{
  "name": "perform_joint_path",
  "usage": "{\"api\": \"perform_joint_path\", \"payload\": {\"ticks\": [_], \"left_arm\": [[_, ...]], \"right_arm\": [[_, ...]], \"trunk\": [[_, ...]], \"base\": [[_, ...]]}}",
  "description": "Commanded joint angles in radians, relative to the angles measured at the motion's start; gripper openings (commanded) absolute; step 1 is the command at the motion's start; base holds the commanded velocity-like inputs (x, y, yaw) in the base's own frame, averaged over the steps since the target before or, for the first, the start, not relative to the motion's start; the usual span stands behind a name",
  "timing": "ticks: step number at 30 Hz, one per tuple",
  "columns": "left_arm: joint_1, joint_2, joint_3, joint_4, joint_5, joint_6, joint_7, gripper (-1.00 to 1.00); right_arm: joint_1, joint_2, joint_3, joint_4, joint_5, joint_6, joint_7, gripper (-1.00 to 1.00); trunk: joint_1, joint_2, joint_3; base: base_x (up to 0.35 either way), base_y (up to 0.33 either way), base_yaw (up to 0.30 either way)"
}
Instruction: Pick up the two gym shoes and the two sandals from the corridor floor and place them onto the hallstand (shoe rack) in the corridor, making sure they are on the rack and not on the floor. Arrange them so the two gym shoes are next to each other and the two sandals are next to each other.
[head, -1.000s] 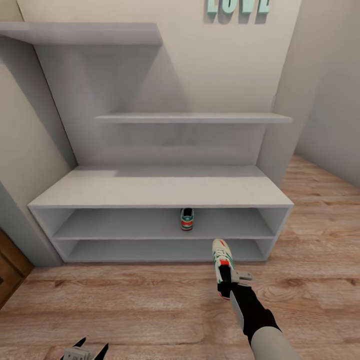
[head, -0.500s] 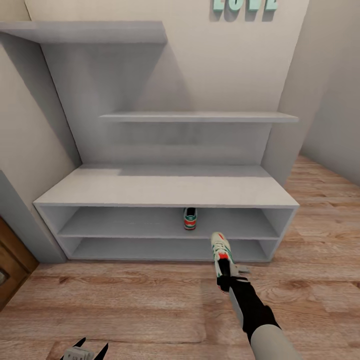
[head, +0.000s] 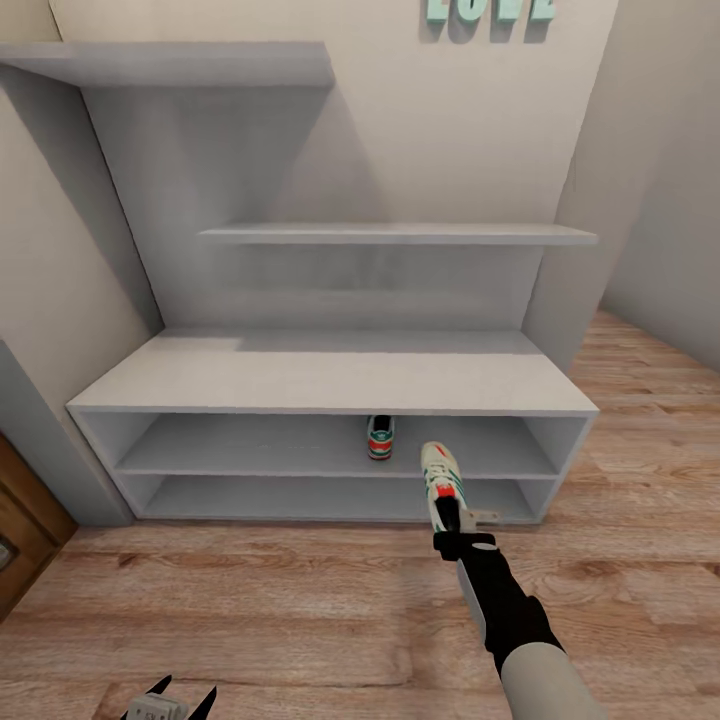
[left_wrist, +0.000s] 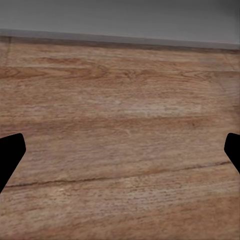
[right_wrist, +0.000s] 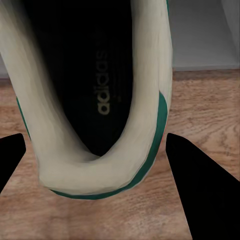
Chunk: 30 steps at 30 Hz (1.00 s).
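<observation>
Right of centre in the lower half of the head view, the right gripper (head: 452, 520) has its fingers closed on the heel end of a shoe (head: 440, 478), held off the wooden floor (head: 300, 610) with its toe pointing at the shoe rack (head: 330, 385). A second shoe (head: 380, 438) sits mid-frame on the rack's upper low shelf. At the bottom left edge, the left gripper (head: 170, 700) hangs over the floor, fingers spread apart and empty.

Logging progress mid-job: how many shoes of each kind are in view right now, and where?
Gym shoes: 2 (one on the hallstand's upper low shelf, one held by the right gripper at)
Sandals: 0
Total: 2
</observation>
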Motion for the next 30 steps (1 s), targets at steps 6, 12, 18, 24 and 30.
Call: {"api": "perform_joint_path", "payload": {"ticks": [6,12,18,24,30], "left_arm": [[-0.002,-0.002,0.008,0.001,-0.006,-0.002,-0.007,1.00],[-0.002,-0.002,0.008,0.001,-0.006,-0.002,-0.006,1.00],[-0.002,-0.003,0.008,0.001,-0.006,-0.002,-0.006,1.00],[-0.002,-0.004,0.008,0.001,-0.006,-0.002,-0.005,1.00],[-0.002,-0.004,0.008,0.001,-0.006,-0.002,-0.003,1.00]], "right_arm": [[0.000,0.001,-0.003,-0.002,0.006,0.004,0.001,-1.00],[0.000,0.001,-0.003,-0.001,0.006,0.004,0.001,-1.00],[0.000,0.001,-0.003,0.000,0.006,0.003,0.001,-1.00],[0.000,0.001,-0.003,-0.001,0.006,0.004,0.001,-1.00],[0.000,0.001,-0.003,-0.001,0.006,0.004,0.001,-1.00]], "trunk": [[0.000,0.000,-0.001],[0.000,0.000,-0.001],[0.000,0.000,-0.001],[0.000,0.000,-0.001],[0.000,0.000,-0.001]], "base": [[0.019,0.000,0.000],[0.093,0.016,0.000],[0.096,0.018,0.000],[0.292,0.115,0.000],[0.304,0.122,0.000]]}}
